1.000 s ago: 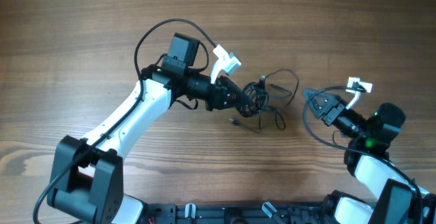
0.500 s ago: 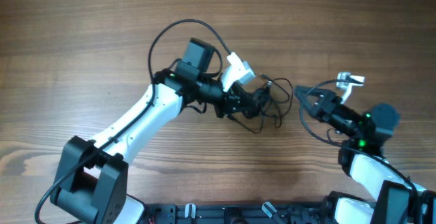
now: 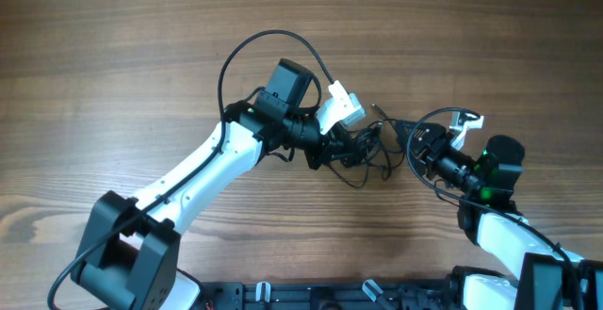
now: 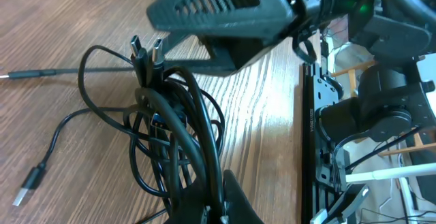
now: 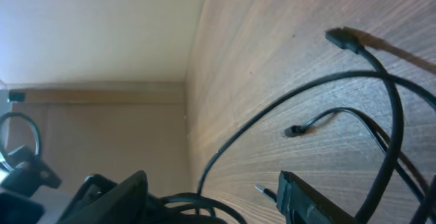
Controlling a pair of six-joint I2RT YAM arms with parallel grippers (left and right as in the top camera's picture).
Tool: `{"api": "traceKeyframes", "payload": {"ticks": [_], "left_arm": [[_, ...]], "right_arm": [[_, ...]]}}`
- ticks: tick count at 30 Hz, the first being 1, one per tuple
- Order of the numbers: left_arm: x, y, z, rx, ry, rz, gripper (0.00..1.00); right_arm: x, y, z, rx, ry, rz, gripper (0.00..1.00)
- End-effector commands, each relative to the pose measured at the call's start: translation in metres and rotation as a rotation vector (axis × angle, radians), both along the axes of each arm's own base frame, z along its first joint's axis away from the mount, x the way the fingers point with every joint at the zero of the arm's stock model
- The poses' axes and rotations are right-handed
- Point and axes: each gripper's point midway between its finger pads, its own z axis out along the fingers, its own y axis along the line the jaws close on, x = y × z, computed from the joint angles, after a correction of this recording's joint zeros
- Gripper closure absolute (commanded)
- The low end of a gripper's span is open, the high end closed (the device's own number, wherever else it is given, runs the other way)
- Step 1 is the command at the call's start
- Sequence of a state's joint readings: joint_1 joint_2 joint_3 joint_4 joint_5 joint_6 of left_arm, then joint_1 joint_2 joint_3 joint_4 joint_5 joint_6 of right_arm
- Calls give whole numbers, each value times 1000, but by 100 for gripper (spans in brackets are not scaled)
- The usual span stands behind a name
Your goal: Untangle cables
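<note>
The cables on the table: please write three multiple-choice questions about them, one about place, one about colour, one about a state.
1. Where are the cables?
A. between the left gripper and the right gripper
B. under the left arm's base
C. beside the right arm's base

2. What colour are the cables?
A. white
B. black
C. red

3. The left gripper is:
A. open above the cables
B. shut on the cables
C. far from the cables

Answers:
1. A, the overhead view shows the cables between both grippers.
2. B, every one is black.
3. B, the left wrist view shows the cables running into its closed fingers.

Thin black cables [image 3: 369,150] bunched in a knot, mid-table.
</note>
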State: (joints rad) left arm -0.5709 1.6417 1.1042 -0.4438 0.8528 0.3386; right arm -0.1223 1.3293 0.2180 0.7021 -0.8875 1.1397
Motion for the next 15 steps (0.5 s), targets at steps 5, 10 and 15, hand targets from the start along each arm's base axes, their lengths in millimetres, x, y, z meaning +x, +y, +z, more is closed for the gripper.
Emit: {"api": "traceKeyframes", "payload": {"ticks": [5,10,15], "left_arm": [[-25,-20,18,-36,-64,-91,96],[-38,-28,18,-35,-59,-130,96],[-54,-37,18,-36,-57,-173,96]], "right_arm": [[0,22,-16,-49,58,-11,36],[1,25,-25,-27,115,-30,46],[9,25,-8,-17,22,-30,48]]}}
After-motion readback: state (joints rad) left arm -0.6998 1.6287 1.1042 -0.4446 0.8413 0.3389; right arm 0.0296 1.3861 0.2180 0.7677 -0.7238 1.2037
